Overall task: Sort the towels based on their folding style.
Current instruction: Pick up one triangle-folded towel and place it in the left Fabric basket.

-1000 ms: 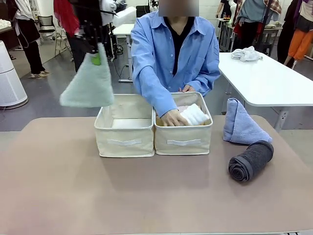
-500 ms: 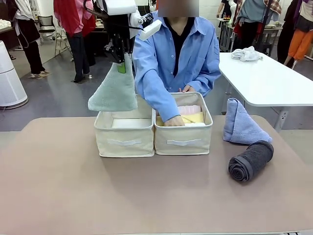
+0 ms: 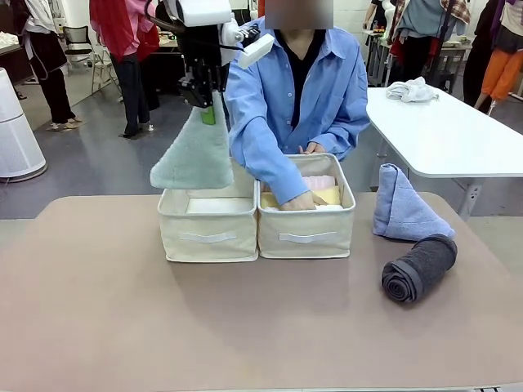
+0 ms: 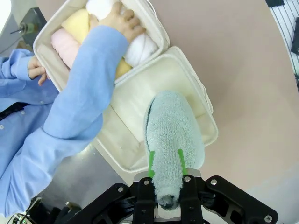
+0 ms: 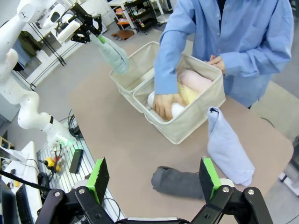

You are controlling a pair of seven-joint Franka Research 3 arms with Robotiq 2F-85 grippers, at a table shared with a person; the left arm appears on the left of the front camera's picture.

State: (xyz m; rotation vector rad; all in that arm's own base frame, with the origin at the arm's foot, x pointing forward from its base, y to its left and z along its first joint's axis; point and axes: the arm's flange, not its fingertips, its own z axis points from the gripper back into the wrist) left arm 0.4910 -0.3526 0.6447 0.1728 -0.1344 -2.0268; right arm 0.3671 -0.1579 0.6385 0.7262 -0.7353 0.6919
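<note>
My left gripper (image 3: 207, 109) is shut on the tip of the grey-green triangle towel (image 3: 195, 152), which hangs above the left beige basket (image 3: 209, 220); from the wrist the towel (image 4: 173, 135) dangles over that basket's bare floor (image 4: 140, 100). In the right basket (image 3: 306, 224) lie the pink (image 4: 65, 43), yellow (image 4: 80, 22) and white (image 4: 140, 46) rolls, with the person's hand (image 4: 117, 18) on them. The light blue triangle towel (image 3: 404, 207) stands at the right, the dark grey roll (image 3: 418, 267) in front of it. My right gripper (image 5: 154, 179) hangs open high above the table, facing the dark grey roll (image 5: 180, 182).
The person in a blue shirt (image 3: 294, 90) leans over the baskets from the far side, one arm inside the right basket. A white table (image 3: 445, 131) with a crumpled cloth (image 3: 411, 90) stands behind at the right. Bare tabletop (image 3: 204, 318) spreads in front of the baskets.
My left arm has carried the grey-green towel rightward from the far left until it hangs over the left basket. The person pressed the white roll down into the right basket.
</note>
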